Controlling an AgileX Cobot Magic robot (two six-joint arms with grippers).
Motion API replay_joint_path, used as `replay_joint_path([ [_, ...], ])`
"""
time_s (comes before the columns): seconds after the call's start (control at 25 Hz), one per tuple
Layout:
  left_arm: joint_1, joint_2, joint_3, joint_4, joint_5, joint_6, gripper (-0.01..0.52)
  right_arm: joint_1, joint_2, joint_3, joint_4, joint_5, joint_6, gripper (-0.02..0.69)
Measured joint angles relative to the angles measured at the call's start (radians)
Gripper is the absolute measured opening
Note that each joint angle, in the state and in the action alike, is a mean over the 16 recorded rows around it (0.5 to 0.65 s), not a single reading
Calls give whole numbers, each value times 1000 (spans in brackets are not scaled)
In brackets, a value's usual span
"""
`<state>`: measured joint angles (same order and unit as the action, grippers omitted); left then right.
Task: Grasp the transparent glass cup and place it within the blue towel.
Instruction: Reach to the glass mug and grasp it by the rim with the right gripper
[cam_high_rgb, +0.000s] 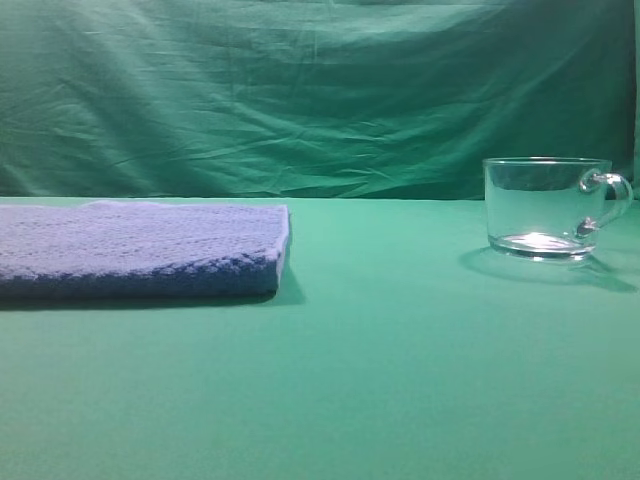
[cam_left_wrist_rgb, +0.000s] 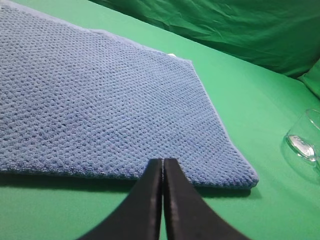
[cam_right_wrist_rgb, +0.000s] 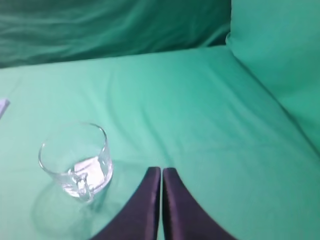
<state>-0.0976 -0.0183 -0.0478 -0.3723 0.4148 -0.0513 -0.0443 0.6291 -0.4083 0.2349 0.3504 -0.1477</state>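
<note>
The transparent glass cup (cam_high_rgb: 545, 207) stands upright on the green table at the right, its loop handle to the right. The blue towel (cam_high_rgb: 140, 247) lies flat at the left. No gripper shows in the exterior high view. In the left wrist view my left gripper (cam_left_wrist_rgb: 163, 161) is shut and empty, just at the near edge of the towel (cam_left_wrist_rgb: 100, 100); the cup (cam_left_wrist_rgb: 305, 142) shows partly at the right edge. In the right wrist view my right gripper (cam_right_wrist_rgb: 161, 170) is shut and empty, to the right of the cup (cam_right_wrist_rgb: 76, 159), whose handle faces the camera.
A green cloth covers the table (cam_high_rgb: 380, 380) and hangs as a backdrop (cam_high_rgb: 320, 90). In the right wrist view the cloth rises in a fold (cam_right_wrist_rgb: 280, 55) at the far right.
</note>
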Motion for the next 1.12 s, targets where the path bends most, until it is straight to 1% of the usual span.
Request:
replay_joint_path([
  [0.2, 0, 0, 0, 0, 0, 0, 0, 12, 207, -123, 6, 71, -47, 0],
  [0.44, 0, 0, 0, 0, 0, 0, 0, 85, 409, -274, 6, 178, -103, 0],
  [0.52, 0, 0, 0, 0, 0, 0, 0, 116, 471, -324, 5, 215, -122, 9],
  [0.6, 0, 0, 0, 0, 0, 0, 0, 147, 534, -373, 2, 256, -141, 34],
  [0.72, 0, 0, 0, 0, 0, 0, 0, 193, 626, -441, -5, 321, -162, 111],
  [0.92, 0, 0, 0, 0, 0, 0, 0, 242, 767, -520, -15, 395, -172, 307],
  [1.04, 0, 0, 0, 0, 0, 0, 0, 248, 841, -548, -18, 417, -173, 428],
  [1.12, 0, 0, 0, 0, 0, 0, 0, 249, 885, -559, -20, 420, -174, 496],
])
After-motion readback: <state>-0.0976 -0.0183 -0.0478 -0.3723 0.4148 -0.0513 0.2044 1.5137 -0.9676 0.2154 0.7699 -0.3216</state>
